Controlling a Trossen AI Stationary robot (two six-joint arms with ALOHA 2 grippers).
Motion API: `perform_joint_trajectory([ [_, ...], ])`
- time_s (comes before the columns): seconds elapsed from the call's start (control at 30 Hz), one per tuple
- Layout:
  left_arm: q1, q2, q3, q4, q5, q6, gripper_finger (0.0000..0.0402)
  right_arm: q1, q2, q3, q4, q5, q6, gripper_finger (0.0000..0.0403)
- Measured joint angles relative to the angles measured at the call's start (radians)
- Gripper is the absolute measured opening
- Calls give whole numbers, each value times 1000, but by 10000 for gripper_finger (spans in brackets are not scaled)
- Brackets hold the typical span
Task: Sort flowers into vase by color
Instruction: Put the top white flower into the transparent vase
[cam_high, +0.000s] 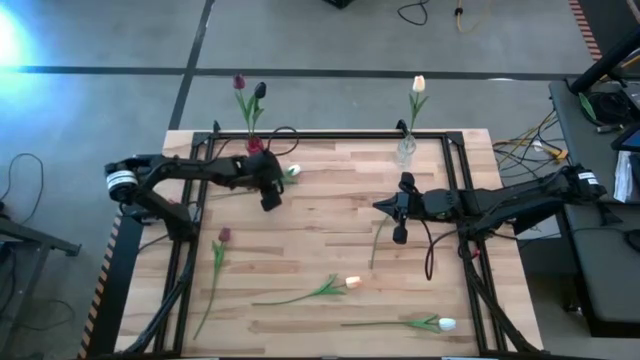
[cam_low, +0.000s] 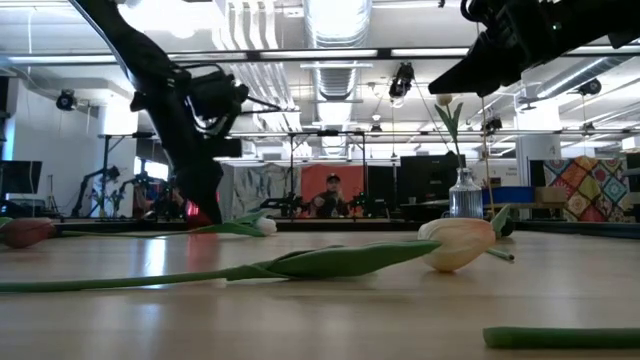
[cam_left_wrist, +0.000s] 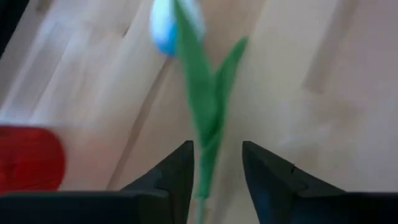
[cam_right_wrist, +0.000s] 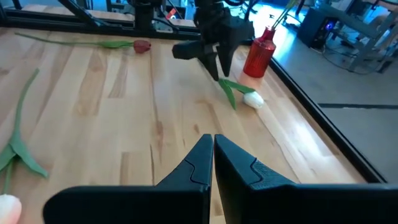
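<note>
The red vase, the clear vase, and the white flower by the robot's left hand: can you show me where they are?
red vase (cam_right_wrist: 259, 53): right wrist view, on its body.
clear vase (cam_high: 406, 149): high view, on the glass.
white flower (cam_left_wrist: 165, 28): left wrist view, on its head, beyond the open left gripper (cam_left_wrist: 217, 165).

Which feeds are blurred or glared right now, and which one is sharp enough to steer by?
Left wrist view: blurred, the white tulip and its stem soft between the open left gripper. High view: bright glare in the top-left corner, table evenly lit. Low view: near peach tulip soft, ceiling lights bright. Right wrist view: sharpest; right gripper shut, red vase clear.
</note>
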Motion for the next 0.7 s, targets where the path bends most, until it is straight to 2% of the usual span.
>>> perform_joint_trajectory([
  [0.17, 15, 26, 0, 1, -17, 34, 140, 0, 0, 0, 0, 0, -18, 9],
  [0.3, 21, 60, 0, 1, -17, 46, 129, 0, 4, 0, -1, 0, -18, 9],
  [0.43, 25, 78, 1, 10, -12, 65, 94, 0, 10, 0, -5, 0, -21, 9],
  [0.6, 31, 65, -3, 37, 30, 134, 16, -7, 43, -1, 15, -1, -69, 9],
  [0.7, 38, 37, -3, 96, 91, 128, 13, -16, 87, -4, 75, -8, -104, 9],
])
